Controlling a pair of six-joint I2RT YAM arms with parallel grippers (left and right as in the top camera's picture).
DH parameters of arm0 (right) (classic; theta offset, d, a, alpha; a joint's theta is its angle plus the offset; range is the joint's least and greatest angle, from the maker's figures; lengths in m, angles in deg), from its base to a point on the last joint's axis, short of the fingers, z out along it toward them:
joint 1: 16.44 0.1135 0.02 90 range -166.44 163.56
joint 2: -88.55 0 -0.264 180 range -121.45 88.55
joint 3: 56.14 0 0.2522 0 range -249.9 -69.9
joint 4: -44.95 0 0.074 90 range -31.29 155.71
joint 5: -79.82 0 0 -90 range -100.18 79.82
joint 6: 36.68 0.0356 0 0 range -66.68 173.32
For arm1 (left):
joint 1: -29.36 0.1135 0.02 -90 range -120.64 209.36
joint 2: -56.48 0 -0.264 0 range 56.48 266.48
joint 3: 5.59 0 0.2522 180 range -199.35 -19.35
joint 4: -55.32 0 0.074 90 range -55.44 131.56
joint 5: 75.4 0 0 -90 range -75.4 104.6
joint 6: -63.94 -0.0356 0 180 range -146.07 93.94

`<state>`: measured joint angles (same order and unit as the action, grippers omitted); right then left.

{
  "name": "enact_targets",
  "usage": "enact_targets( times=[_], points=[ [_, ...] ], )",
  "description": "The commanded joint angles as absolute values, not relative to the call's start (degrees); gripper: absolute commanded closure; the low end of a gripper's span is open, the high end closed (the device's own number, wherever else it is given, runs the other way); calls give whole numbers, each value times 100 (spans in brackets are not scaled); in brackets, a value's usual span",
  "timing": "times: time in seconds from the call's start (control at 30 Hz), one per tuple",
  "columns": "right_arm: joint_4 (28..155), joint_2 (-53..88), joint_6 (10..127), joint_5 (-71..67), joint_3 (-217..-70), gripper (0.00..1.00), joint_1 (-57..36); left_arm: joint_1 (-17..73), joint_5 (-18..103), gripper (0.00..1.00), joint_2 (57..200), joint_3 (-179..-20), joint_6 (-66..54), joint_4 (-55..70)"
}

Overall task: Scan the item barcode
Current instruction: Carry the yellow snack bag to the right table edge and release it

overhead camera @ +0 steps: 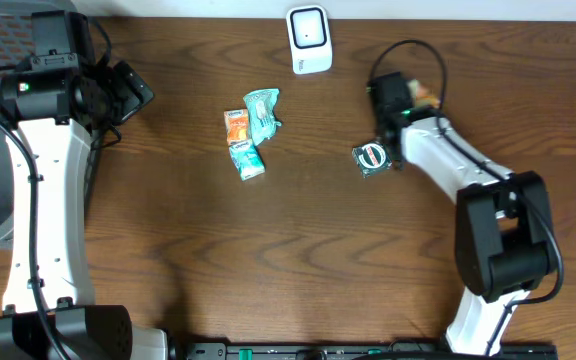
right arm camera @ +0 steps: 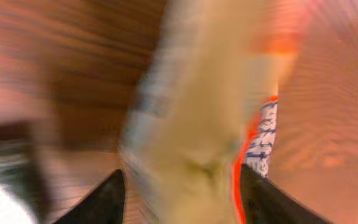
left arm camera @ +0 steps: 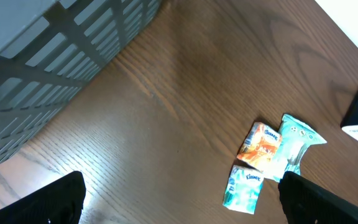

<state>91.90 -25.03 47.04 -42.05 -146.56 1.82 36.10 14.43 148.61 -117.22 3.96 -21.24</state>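
White scanner (overhead camera: 308,40) at far edge of worktop (overhead camera: 298,280). Mid-worktop cluster, touching one another: orange pack (overhead camera: 235,125), teal packet (overhead camera: 263,110), blue pack (overhead camera: 249,160). Round teal item (overhead camera: 371,157) just beside right arm. Grey slatted bin (left arm camera: 42,68) at left, inside hidden. Right claw (overhead camera: 415,95) right of scanner, tan-orange packet (right arm camera: 191,112) between its fingers (right arm camera: 104,202). Right wrist view blurred: fingers apart, grip cannot tell. Left claw (left arm camera: 182,186) spread wide, holding nothing, near bin. Kleenex lettering readable only in left wrist view.

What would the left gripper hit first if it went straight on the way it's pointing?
Probably bare wooden table; the left gripper, fingers open, frames mostly wood. The Kleenex tissue packets lie right of that line, the grey slatted basket up left, though depth is unclear.
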Motion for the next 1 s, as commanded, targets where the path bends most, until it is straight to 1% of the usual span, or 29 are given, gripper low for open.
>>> enact_targets(
  times=[0.0, 0.03, 0.13, 0.33, 0.37, 0.43, 0.5, 0.57, 0.6, 0.77, 0.9, 0.97],
  points=[
    [9194, -2492, 4866, -3954, -14895, 18, 665, 3630, 1408, 2, 14824, -11731, 424, -2137],
    [9197, -2492, 5045, -3956, -14991, 15, 837, 3630, 1408, 2, 14824, -11731, 424, -2137],
    [9328, -2492, 5491, -3956, -15266, 14, 1017, 3630, 1408, 2, 14824, -11731, 424, -2140],
    [10099, -2492, 6011, -3897, -16261, 14, 776, 3630, 1408, 2, 14824, -11731, 424, -2140],
    [10226, -2492, 6011, -3797, -16398, 12, 643, 3630, 1408, 2, 14824, -11731, 424, -2137],
    [10362, -2492, 6002, -3469, -16479, 6, 326, 3630, 1408, 2, 14824, -11731, 424, -2137],
    [10436, -2508, 5718, -2789, -16438, 2, -98, 3630, 1408, 2, 14824, -11731, 424, -2137],
    [10418, -2541, 5447, -2238, -16333, 2, -443, 3630, 1408, 2, 14824, -11731, 424, -2137],
    [10421, -2604, 5215, -1672, -16226, 1, -811, 3630, 1408, 2, 14824, -11731, 424, -2137],
    [10431, -2842, 5161, -689, -15985, 1, -1477, 3632, 1408, 2, 14824, -11731, 424, -2137],
    [10351, -3100, 5089, -374, -15813, 8, -1652, 3630, 1408, 2, 14824, -11731, 424, -2137],
    [10353, -3271, 5091, -372, -15793, 9, -1626, 3630, 1408, 2, 14824, -11731, 424, -2137]
  ],
)
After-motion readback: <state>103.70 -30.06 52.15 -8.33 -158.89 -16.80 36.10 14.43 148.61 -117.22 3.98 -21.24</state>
